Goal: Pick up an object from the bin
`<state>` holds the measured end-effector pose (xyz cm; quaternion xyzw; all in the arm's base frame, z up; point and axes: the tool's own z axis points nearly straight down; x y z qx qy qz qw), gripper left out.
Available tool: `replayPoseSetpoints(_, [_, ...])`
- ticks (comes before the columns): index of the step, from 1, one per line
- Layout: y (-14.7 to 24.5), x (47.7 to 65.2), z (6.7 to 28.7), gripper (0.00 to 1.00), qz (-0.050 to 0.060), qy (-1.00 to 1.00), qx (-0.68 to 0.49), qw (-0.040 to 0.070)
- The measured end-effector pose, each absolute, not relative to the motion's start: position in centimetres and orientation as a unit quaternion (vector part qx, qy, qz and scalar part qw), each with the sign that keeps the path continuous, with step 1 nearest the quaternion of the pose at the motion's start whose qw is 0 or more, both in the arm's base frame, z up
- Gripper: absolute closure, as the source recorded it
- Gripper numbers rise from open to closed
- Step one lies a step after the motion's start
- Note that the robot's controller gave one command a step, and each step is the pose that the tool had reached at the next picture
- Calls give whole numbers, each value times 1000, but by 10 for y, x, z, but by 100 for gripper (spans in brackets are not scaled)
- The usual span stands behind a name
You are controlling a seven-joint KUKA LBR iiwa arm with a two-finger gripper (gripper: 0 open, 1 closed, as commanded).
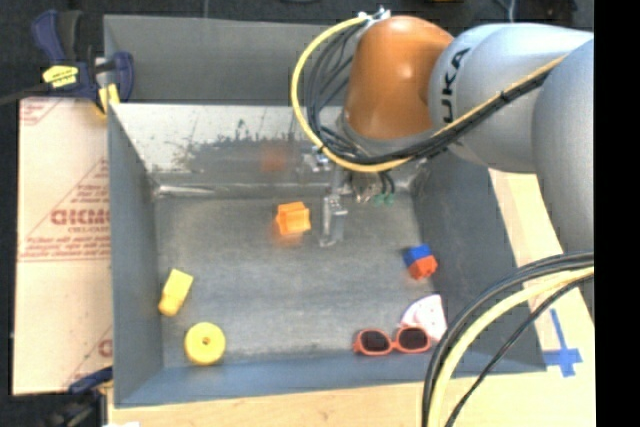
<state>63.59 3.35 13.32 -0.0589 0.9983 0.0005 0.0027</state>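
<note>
Orange cube (292, 219) on the floor of the grey bin (130, 215), close to the back wall, with the jaws hanging just to its right, beside it rather than around it. Impossible to tell whether released or clenched, the jaws reading as one slim stem under the orange wrist cover (395, 75) and looped cables. Nothing seen gripped and nothing raised off the floor. Judged, then, as early in the pick: reach into the bin made by the arm (520, 95) from the right, but lining up on a thing, closing on it and lifting it clear all left to do. Well apart from the jaws: a yellow peg (175, 292) by the left wall, a yellow disc (205, 343) near the front wall, red sunglasses (392, 341) against the front wall with a white piece (428, 315) touching them, and a blue-and-orange block (421, 261) toward the right wall. Plenty of bare floor across the middle and in front of the cube for a shift sideways or forward. Far less room behind, with the back wall near both cube and jaws. Probably best lifted straight up, minding cables and bulky wrist near the back rim.
</note>
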Motion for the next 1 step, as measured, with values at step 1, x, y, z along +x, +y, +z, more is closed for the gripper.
replayPoseSetpoints(1, [39, 634, 137, 0, -1, 994, -111, 1])
